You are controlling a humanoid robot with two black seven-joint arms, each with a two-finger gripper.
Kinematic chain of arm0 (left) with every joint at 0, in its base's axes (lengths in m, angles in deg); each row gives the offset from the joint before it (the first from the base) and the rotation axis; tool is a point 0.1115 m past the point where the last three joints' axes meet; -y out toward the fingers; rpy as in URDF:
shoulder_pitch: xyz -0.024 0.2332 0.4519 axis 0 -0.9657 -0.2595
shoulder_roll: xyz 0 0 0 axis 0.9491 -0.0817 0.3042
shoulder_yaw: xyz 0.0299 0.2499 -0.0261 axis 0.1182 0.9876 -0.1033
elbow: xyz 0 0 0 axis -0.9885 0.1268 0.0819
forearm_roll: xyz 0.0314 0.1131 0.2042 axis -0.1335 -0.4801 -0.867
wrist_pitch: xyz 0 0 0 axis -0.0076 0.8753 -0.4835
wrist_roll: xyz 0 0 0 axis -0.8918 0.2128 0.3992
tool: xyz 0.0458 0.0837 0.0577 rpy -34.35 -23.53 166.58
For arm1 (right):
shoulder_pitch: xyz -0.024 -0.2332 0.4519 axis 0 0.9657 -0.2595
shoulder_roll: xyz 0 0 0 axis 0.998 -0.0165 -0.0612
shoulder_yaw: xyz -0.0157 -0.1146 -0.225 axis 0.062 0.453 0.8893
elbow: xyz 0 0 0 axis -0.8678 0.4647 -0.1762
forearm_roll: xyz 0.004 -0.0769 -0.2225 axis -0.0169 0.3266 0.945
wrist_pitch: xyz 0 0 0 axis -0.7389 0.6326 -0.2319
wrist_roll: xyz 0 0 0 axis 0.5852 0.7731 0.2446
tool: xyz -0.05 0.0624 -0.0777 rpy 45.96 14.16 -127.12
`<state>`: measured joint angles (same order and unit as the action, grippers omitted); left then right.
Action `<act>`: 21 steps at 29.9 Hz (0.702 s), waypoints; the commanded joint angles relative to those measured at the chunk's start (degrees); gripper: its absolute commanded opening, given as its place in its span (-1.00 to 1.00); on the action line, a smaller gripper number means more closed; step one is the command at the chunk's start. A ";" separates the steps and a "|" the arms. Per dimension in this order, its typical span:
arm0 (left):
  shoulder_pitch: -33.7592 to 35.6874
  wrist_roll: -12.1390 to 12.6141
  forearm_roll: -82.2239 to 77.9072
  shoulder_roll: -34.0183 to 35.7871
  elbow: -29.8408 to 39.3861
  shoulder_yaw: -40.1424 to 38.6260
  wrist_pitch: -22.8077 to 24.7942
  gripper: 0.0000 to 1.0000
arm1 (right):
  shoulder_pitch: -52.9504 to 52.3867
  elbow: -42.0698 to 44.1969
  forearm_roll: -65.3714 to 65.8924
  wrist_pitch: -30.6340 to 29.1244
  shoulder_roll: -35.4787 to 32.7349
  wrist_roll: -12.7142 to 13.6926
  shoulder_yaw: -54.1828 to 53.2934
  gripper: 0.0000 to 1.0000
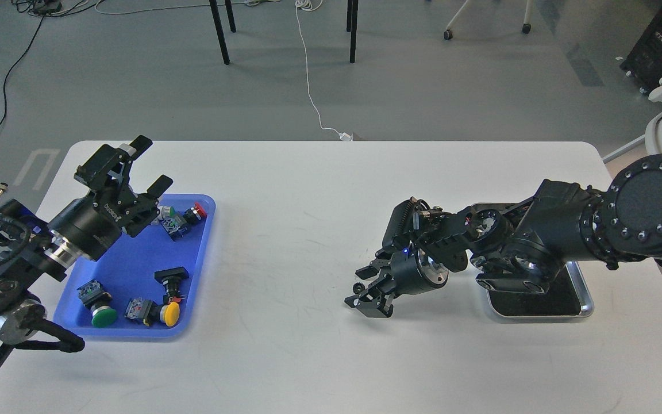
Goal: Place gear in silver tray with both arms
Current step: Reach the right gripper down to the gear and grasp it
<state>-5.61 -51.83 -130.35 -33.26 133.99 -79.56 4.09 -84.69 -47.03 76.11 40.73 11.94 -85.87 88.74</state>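
Right gripper point(365, 287) hangs low over the white table point(308, 356), near the middle. Its two black fingers are spread apart. A tiny dark gear point(357, 287) sits between them, right at the tips. I cannot tell if the fingers touch the gear or if it lies on the table.

The silver tray point(587, 302) is on the right side of the table, well apart from the gear. The thick right arm hangs over much of the tray, so only its near end and shiny rim show.

The left gripper point(146, 163) is up in the air over the far left corner of the blue tray point(135, 259). Its fingers are spread wide and hold nothing. In the blue tray lie push buttons with green, yellow and red caps.
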 commanded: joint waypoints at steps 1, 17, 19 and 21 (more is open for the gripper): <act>0.00 0.00 -0.04 0.01 0.00 -0.01 -0.11 0.95 | 0.02 0.26 0.01 -0.05 0.00 0.00 0.06 -0.19; -0.09 0.00 0.05 0.01 0.00 -0.80 -0.02 0.95 | -0.24 1.40 -0.17 0.03 0.00 0.00 0.24 -0.74; -0.09 0.00 0.05 0.01 0.00 -0.80 -0.02 0.95 | -1.46 1.23 -0.17 0.03 0.00 0.00 0.15 -0.75; -0.09 0.00 0.05 0.01 0.00 -0.89 -0.02 0.95 | -3.83 0.79 -0.26 0.03 0.00 0.00 -0.28 -0.74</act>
<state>-5.70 -51.83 -130.30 -33.26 133.99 -80.37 4.06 -85.92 -45.79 75.97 40.70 11.94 -85.89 88.95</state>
